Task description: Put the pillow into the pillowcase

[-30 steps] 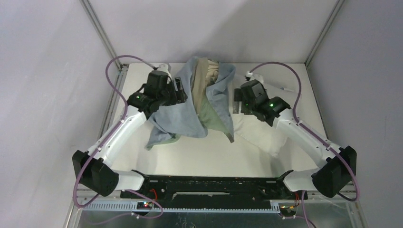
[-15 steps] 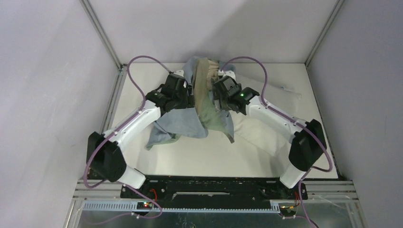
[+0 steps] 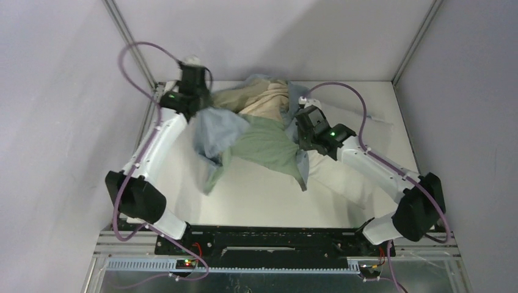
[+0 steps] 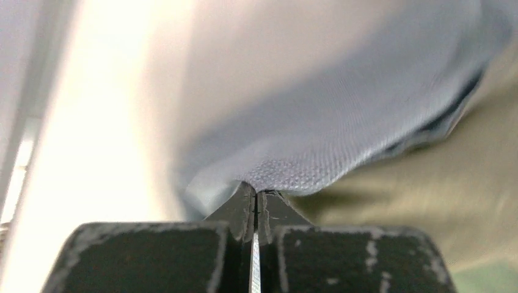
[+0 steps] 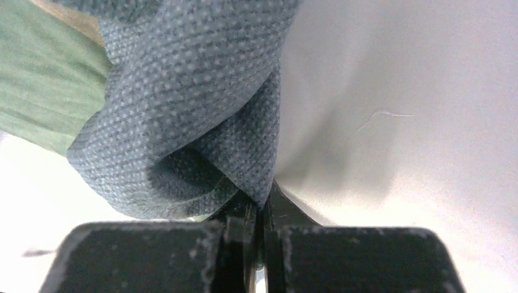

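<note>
The pillowcase [image 3: 266, 143] hangs spread between both arms, blue-grey outside with its green and beige inner side facing up. At its left edge, near the back left corner, my left gripper [image 3: 204, 110] is shut on a fold. The left wrist view shows those jaws [image 4: 255, 194] pinched on blue-grey cloth [image 4: 342, 140]. My right gripper [image 3: 302, 131] is shut on the right edge, and the right wrist view has its tips [image 5: 259, 204] clamped on a bunched blue fold [image 5: 189, 110]. The off-white pillow [image 3: 342, 177] lies flat under the right arm, also seen as the pillow [image 5: 397, 122] beside the fold.
The white table [image 3: 256, 195] is boxed in by grey walls and metal corner posts [image 3: 131, 46]. A pale flat scrap [image 3: 374, 116] lies at the back right. Purple cables [image 3: 131, 58] loop above both wrists. The arm bases sit on the black rail [image 3: 269, 235] at the front.
Both grippers went from open to shut on the pillowcase edges. The left arm swung to the back left and the right arm shifted right, drawing the bunched cloth out wide.
</note>
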`<state>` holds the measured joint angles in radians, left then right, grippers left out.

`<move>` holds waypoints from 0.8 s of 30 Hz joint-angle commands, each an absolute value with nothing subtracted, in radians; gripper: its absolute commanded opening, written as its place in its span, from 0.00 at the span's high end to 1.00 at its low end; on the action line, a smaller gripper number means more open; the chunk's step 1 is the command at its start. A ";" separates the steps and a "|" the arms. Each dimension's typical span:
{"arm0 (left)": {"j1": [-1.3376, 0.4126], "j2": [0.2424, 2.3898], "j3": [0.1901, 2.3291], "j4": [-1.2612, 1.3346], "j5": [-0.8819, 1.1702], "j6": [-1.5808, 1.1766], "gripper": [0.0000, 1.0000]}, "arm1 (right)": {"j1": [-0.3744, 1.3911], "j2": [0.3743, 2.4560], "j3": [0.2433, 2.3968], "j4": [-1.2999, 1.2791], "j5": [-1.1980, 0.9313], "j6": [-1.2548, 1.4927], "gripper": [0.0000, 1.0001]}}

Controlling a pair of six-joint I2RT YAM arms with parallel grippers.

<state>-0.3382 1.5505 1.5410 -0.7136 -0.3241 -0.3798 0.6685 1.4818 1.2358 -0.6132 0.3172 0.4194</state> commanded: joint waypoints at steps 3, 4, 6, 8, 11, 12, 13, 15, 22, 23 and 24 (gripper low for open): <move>-0.129 1.624 1.911 -0.761 -0.545 -0.349 1.00 | 0.621 1.378 1.191 -0.747 0.303 0.411 1.00; -0.112 1.680 1.982 -0.794 -0.533 -0.357 1.00 | 0.613 1.373 1.191 -0.747 0.283 0.409 1.00; -0.096 1.803 2.141 -0.864 -0.504 -0.363 0.92 | 0.605 1.368 1.191 -0.736 0.249 0.401 1.00; -0.094 1.912 2.297 -0.931 -0.467 -0.368 0.58 | 0.597 1.366 1.192 -0.716 0.202 0.396 0.99; -0.099 1.962 2.393 -0.949 -0.376 -0.378 0.29 | 0.593 1.357 1.201 -0.693 0.152 0.397 0.79; -0.106 1.953 2.391 -0.940 -0.353 -0.377 0.27 | 0.593 1.354 1.207 -0.693 0.141 0.399 0.71; -0.119 1.933 2.383 -0.933 -0.337 -0.374 0.26 | 0.593 1.350 1.212 -0.692 0.131 0.402 0.65; -0.163 1.887 2.342 -0.924 -0.328 -0.357 0.25 | 0.591 1.342 1.222 -0.688 0.109 0.409 0.53; -0.358 1.590 1.813 -0.718 -0.281 -0.369 0.27 | 0.589 1.312 1.286 -0.687 0.092 0.432 0.72; -0.387 1.556 1.751 -0.694 -0.267 -0.375 0.27 | 0.587 1.311 1.300 -0.691 0.095 0.431 0.83; -0.422 1.532 1.702 -0.677 -0.256 -0.375 0.27 | 0.585 1.313 1.318 -0.698 0.107 0.429 0.92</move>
<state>-0.3382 1.6726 1.8717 -0.8021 -0.3161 -0.3660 0.5938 1.3529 1.2259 -0.6941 0.1070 0.4160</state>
